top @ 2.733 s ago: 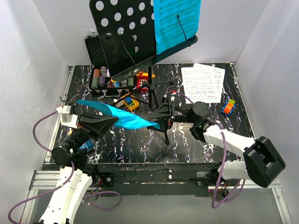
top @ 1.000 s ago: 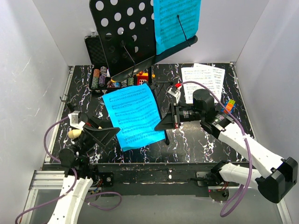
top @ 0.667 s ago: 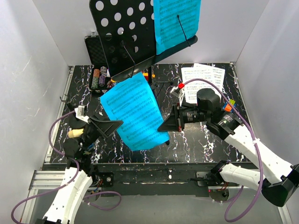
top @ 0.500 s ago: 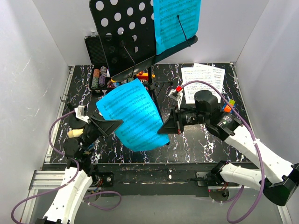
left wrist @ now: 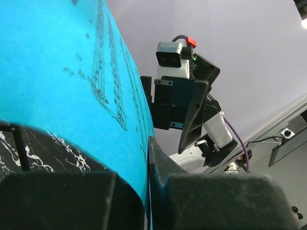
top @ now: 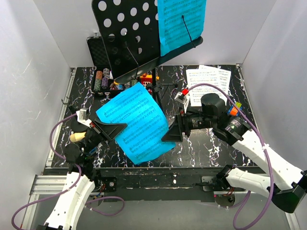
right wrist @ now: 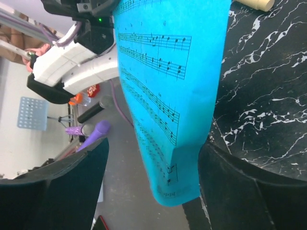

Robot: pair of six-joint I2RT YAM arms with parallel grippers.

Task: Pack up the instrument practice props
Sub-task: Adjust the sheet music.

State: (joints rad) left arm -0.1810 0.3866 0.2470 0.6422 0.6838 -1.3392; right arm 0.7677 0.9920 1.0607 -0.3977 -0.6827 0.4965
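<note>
**Blue sheet-music page lifted between both arms, near the middle of the table**
Top view: the loose blue page point(top: 135, 122) curls above the marbled table point(top: 201, 143), on the near side of the music stand point(top: 127, 33), whose desk carries a second blue page point(top: 181, 24). The left gripper point(top: 117, 127) meets the loose page's left edge and the right gripper point(top: 169, 135) its right edge. The cream microphone point(top: 76, 137) lies at the table's left side. Left wrist view: the fingers are pressed together on the page's edge. Right wrist view: the fingers stand wide apart with the page running between them, not pinched.
</note>
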